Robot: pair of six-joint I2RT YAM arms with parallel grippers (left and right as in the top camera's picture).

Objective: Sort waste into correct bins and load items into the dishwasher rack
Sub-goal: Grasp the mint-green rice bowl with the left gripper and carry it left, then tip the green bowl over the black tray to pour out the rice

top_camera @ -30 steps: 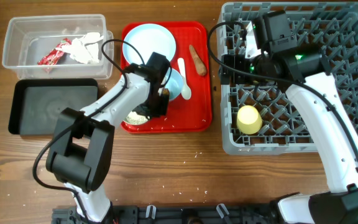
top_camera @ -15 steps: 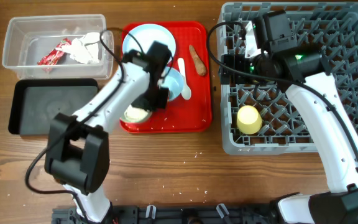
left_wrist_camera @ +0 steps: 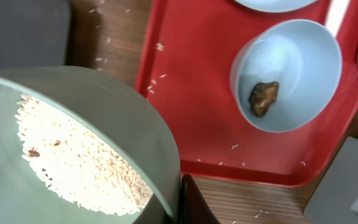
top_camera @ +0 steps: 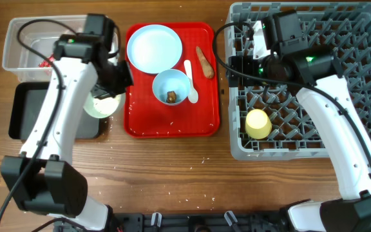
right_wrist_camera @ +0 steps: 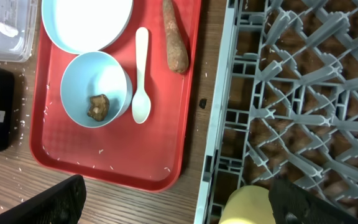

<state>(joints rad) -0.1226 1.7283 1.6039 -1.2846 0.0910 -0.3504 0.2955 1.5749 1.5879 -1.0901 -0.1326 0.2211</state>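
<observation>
Left gripper [top_camera: 111,87] is clamped on the rim of 1 pale green bowl [left_wrist_camera: 73,99], white rice [left_wrist_camera: 73,162] heaped inside, above the black tray [top_camera: 44,113] at its right end. Right gripper [right_wrist_camera: 176,186] hangs spread wide over the rack [top_camera: 353,38]. On the red tray [top_camera: 172,125]: 1 blue bowl [top_camera: 171,84] holding 1 brown lump [top_camera: 171,96], 1 plate [top_camera: 153,46], 1 spoon [top_camera: 190,80], 1 carrot stick [top_camera: 205,61]. 1 yellow cup [top_camera: 257,124] sits in the rack.

Left of the red tray [top_camera: 205,122], my left arm [top_camera: 69,84] covers most of the clear tub [top_camera: 21,35], leaving me only a red sliver of the wrapper [top_camera: 43,63], and it hides part of the pale green bowl [top_camera: 105,108]. In my right wrist view the bottom edge cuts off the yellow cup [right_wrist_camera: 253,208], right of the tray, and the top edge clips the pale blue plate [right_wrist_camera: 86,22] on it.
</observation>
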